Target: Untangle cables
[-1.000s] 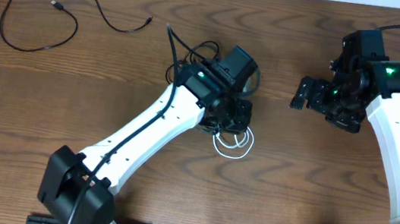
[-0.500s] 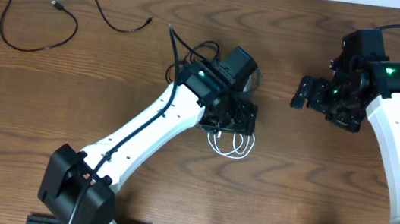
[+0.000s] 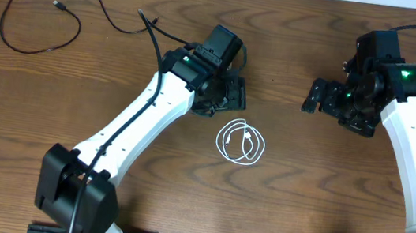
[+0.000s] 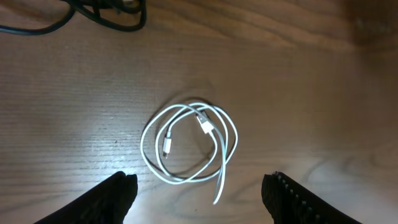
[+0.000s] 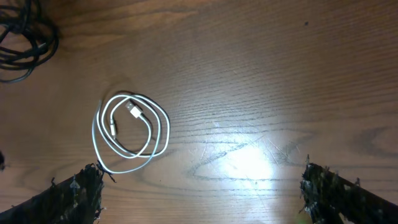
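- I am reading the left pincer (image 4: 199,186) as released: its jaws are standing apart with nothing between them, hovering just off the white cable (image 4: 189,146).
- The white cable is lying coiled alone at mid-bench, probably parked clear of the others.
- The nearer black cable (image 3: 153,34) is trailing under the left arm. The spread black cable (image 3: 38,12) is sprawling by the far-left corner.
- The right pincer (image 5: 199,186) is waiting wide open and empty.
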Robot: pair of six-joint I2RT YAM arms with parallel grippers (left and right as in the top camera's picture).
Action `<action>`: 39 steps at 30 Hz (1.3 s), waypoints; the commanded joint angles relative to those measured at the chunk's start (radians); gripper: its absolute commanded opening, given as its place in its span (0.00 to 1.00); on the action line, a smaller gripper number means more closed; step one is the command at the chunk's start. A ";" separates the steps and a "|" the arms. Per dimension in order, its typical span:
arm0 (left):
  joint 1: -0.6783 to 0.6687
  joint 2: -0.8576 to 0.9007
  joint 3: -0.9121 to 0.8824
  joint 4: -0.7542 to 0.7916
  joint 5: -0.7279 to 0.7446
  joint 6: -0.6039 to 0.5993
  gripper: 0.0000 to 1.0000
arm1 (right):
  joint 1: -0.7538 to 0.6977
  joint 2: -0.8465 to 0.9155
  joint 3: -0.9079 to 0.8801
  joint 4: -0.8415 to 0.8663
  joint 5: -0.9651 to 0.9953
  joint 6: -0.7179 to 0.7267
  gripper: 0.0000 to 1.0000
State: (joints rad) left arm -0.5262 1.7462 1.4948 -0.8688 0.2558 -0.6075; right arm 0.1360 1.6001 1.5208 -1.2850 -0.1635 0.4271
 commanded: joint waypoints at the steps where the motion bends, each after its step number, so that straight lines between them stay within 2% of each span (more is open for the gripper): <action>1: 0.001 0.066 0.014 0.013 -0.021 -0.097 0.70 | 0.008 0.000 -0.004 0.003 0.000 -0.014 0.99; 8: 0.000 0.174 0.014 0.042 -0.021 -0.178 0.70 | 0.008 0.000 -0.004 0.003 0.000 -0.014 0.99; 11: -0.003 0.227 0.014 0.061 -0.011 -0.248 0.70 | 0.008 0.000 -0.004 0.003 0.000 -0.014 0.99; 19: -0.003 0.327 0.014 0.166 0.126 -0.278 0.68 | 0.008 0.000 -0.004 0.003 0.000 -0.014 0.99; 22: -0.003 0.336 0.014 0.168 0.130 -0.296 0.62 | 0.008 0.000 -0.004 0.003 0.000 -0.014 0.99; 25: -0.003 0.336 0.014 0.167 0.130 -0.296 0.60 | 0.008 0.000 -0.004 0.005 0.000 -0.014 0.99; 29: -0.008 0.337 0.014 0.164 0.129 -0.296 0.45 | 0.008 0.000 -0.004 0.010 0.000 -0.014 0.99; 39: -0.042 0.338 0.014 0.164 0.125 -0.296 0.41 | 0.008 0.000 -0.005 0.006 0.000 -0.014 0.99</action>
State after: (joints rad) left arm -0.5644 2.0796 1.4944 -0.7010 0.3775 -0.8978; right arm 0.1360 1.6001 1.5200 -1.2781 -0.1631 0.4271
